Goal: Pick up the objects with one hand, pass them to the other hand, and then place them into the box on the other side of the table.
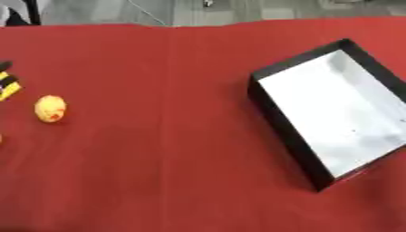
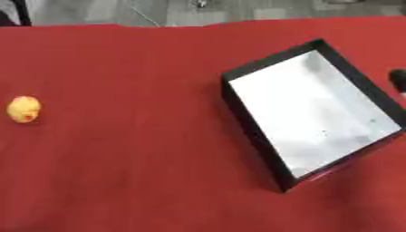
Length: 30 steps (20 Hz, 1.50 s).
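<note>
Only a dark bit of the right hand [image 2: 398, 79] at the right edge, pose unreadable.

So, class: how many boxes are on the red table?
1. The box sits on the table's right side, black-walled, pale inside, nothing in it. No other box shows; the views cut off the table's edges.

Covered the bench [image 1: 174, 181] from left to right with a red cloth [image 2: 142, 172], faintly creased and evenly lit. Beyond the far edge, showed a strip of grey floor [image 1: 238, 11]. At the far left corner, caught something dark and upright [image 1: 30, 11], too blurred to identify.
</note>
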Available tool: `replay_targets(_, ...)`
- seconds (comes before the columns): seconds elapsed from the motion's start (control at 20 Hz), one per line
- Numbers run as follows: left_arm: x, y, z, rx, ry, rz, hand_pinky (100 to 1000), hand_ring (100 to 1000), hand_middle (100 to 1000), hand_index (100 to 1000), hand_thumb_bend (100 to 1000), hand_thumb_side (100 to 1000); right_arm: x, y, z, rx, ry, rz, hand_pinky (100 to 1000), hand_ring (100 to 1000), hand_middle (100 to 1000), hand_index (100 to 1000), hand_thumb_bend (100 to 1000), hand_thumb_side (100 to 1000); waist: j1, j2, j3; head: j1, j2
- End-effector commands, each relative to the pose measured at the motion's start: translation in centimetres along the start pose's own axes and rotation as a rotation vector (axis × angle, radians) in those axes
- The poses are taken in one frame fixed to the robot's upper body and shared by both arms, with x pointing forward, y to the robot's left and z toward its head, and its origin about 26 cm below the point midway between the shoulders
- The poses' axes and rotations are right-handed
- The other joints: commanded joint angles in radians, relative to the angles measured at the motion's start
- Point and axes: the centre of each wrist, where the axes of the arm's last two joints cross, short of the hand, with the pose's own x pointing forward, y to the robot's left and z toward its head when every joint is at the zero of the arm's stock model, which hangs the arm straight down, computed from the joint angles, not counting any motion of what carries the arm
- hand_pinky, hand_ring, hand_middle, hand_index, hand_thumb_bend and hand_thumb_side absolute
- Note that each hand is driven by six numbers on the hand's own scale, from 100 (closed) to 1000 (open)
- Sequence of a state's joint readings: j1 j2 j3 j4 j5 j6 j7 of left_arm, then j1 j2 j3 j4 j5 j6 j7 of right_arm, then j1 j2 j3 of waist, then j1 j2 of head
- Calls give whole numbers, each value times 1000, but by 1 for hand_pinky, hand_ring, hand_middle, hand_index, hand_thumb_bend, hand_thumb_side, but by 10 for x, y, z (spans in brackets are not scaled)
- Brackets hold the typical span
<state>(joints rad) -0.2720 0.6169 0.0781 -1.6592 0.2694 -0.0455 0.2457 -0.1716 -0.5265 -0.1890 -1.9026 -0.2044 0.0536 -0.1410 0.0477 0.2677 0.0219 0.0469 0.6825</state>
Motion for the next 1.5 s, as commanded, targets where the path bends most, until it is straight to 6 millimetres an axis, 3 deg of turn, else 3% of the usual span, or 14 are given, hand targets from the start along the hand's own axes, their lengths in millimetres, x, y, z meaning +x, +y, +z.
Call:
replay_targets(0.05,15,26,-17,-5,-23,-98,873,884,939,913,100,810,13,-7,-5,5,-42,29,857,910,835,863,710,432,12,-29,2,24,-16)
replay_targets(0.6,30,87,-66,-60,51,-360,868,881,931,916,100,822,14,-7,-4,21,-44,47,857,910,835,863,706,429,17,-32,0,83,-62)
replay_targets(1.0,42,115,-95,-213,106,-583,871,883,925,934,101,698,14,-7,-4,34,-43,53,857,909,835,863,717,423,17,-38,-10,53,-71)
replay_targets(1.35,49,142,-115,-215,122,-686,881,893,903,903,369,474,15,-6,-4,42,-47,62,857,909,835,863,723,409,23,-25,-27,48,-85)
replay_targets(1.5,50,152,-119,-204,168,-754,883,894,897,902,403,449,15,-5,-3,48,-49,70,857,909,835,863,725,405,29,-16,-41,47,-96)
